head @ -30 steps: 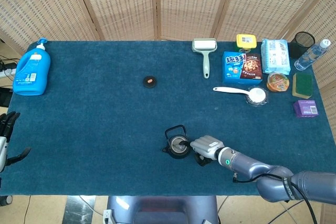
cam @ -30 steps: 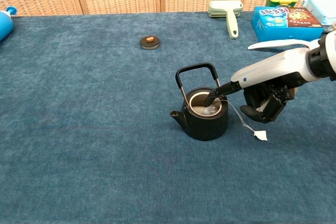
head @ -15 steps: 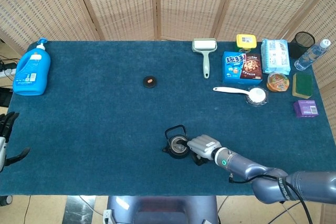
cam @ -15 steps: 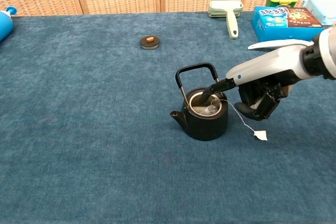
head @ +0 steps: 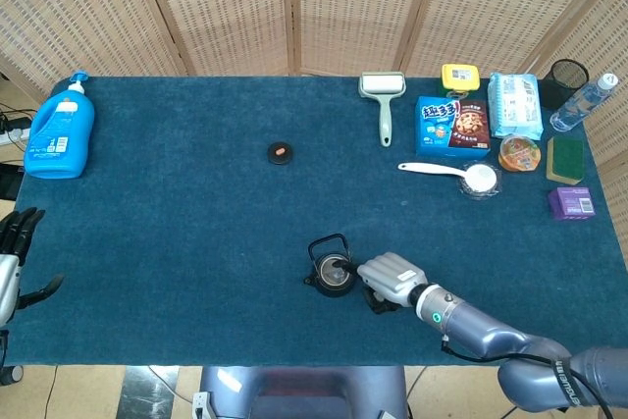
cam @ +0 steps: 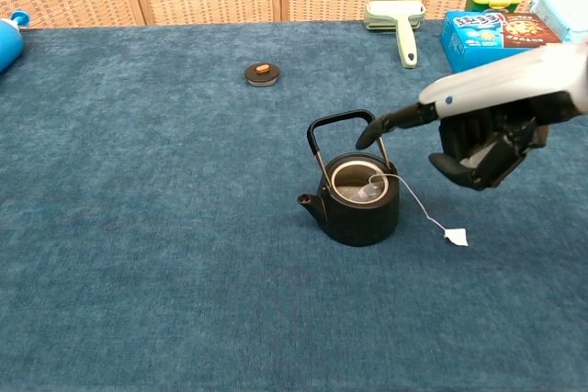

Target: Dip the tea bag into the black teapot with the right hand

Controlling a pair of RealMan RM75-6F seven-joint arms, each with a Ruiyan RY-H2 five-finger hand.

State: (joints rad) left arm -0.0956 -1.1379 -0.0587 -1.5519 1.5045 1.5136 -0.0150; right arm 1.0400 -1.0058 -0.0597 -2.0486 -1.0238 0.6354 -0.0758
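Covering table (head: pixel 196 242): blue cloth; wicker screens (head: pixel 294 7) behind

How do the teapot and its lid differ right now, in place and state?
The black teapot stands near the table's front edge, open, with the tea bag inside; the lid lies apart, further back and to the left. The teapot is tall with an upright handle; the lid is small and flat. Both are dark and round.

Only legible print: Chinese characters "趣多多" on the blue cookie box (head: pixel 452 125) (white lettering, top of the lid). Labels on the blue detergent bottle (head: pixel 60 131) too small to read.
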